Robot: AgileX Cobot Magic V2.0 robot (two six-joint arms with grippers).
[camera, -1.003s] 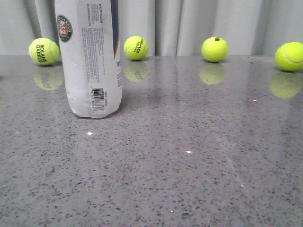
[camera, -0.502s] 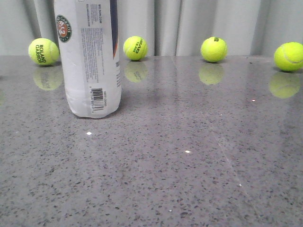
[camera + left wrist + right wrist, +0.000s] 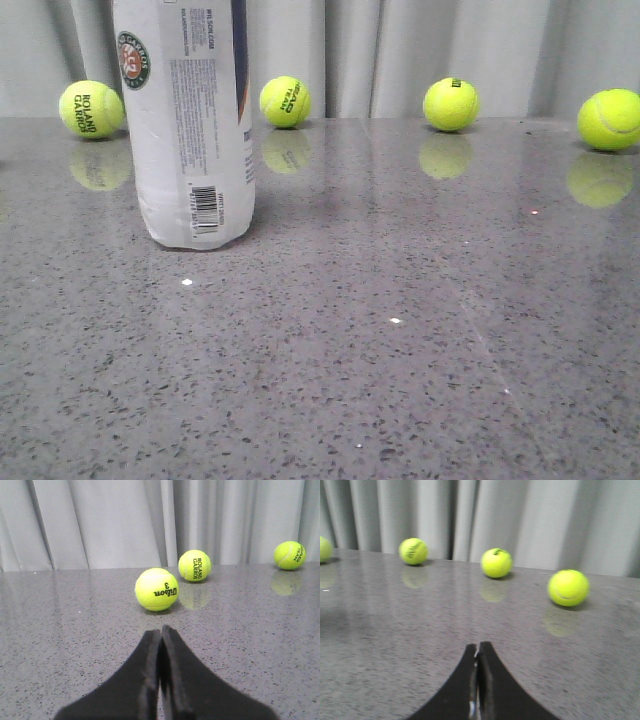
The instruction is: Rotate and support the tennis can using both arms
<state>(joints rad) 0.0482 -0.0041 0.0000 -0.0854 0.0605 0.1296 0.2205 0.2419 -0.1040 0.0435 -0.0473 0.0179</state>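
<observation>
The tennis can [image 3: 190, 130] stands upright on the grey speckled table [image 3: 400, 350] at the left of the front view. Its white label, round Roland Garros logo, barcode and a navy band show; its top is cut off by the frame. No gripper shows in the front view. My left gripper [image 3: 161, 630] is shut and empty, low over the table, facing a Wilson ball [image 3: 156, 589]. My right gripper [image 3: 478, 646] is shut and empty over bare table. The can shows in neither wrist view.
Several yellow tennis balls lie along the table's back edge by a grey curtain: one beside the can [image 3: 90, 108], one behind it [image 3: 285, 101], one at mid-right [image 3: 451, 104], one at far right [image 3: 610, 119]. Balls also show ahead of the right gripper [image 3: 496, 562].
The front view has drifted slightly, so the can and balls sit a few pixels further left. The can still stands upright in the same place.
</observation>
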